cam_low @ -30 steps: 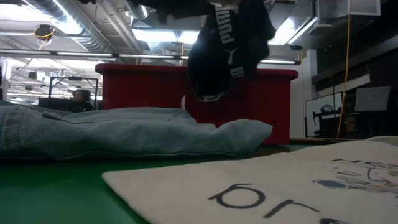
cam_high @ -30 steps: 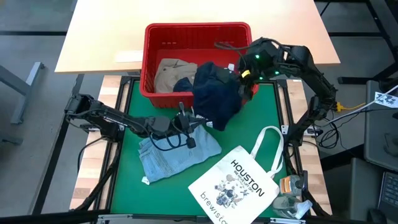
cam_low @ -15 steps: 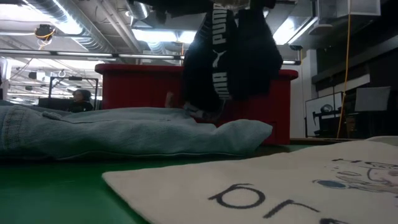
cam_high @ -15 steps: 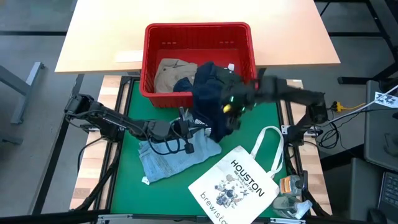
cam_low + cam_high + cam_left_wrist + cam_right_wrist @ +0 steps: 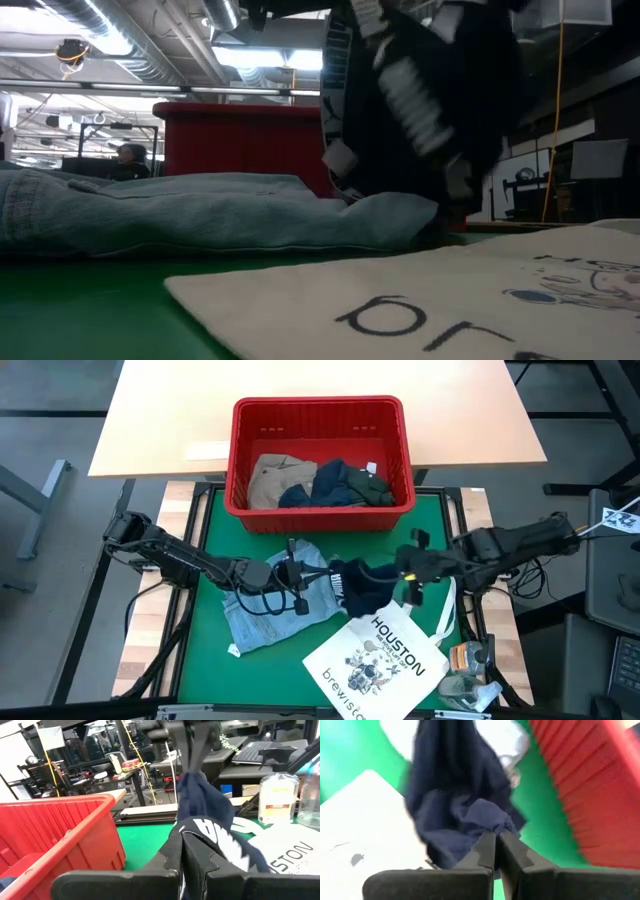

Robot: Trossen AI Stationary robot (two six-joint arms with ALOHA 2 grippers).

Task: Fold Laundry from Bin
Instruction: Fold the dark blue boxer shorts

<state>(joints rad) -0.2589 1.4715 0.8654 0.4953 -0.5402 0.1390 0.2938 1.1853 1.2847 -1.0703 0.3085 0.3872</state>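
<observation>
A navy garment (image 5: 362, 588) with white print hangs over the green mat between my two grippers, both shut on it. My left gripper (image 5: 325, 572) reaches in from the table's left, my right gripper (image 5: 400, 574) from the right. In the low view the navy garment (image 5: 420, 110) hangs down to about the end of the light blue denim garment (image 5: 200, 210), which lies flat on the mat. The red bin (image 5: 320, 403) at the far side holds khaki, navy and dark green laundry (image 5: 320, 482). My left gripper pinches an edge of the navy garment beside its white print (image 5: 202, 831) between its two fingers, coming in level from the table's left. The cloth runs on from the fingertips toward the other gripper. My right gripper pinches a bunched fold of the navy cloth (image 5: 487, 815) between its two fingers, slanting down from the table's right. The rest of the garment hangs slack below the fingers.
A white tote bag (image 5: 382, 656) printed "HOUSTON" lies on the mat's near right, its handle (image 5: 432, 595) under my right arm. Bottles and small items (image 5: 470, 675) sit at the near right corner. The denim garment (image 5: 265, 610) covers the mat's near left.
My right gripper has swung from above the bin's right near corner toward the table's near edge and down, carrying the navy garment out over the mat. The garment, which hung over the bin's front wall, now hangs lower, between both grippers above the denim's right end.
</observation>
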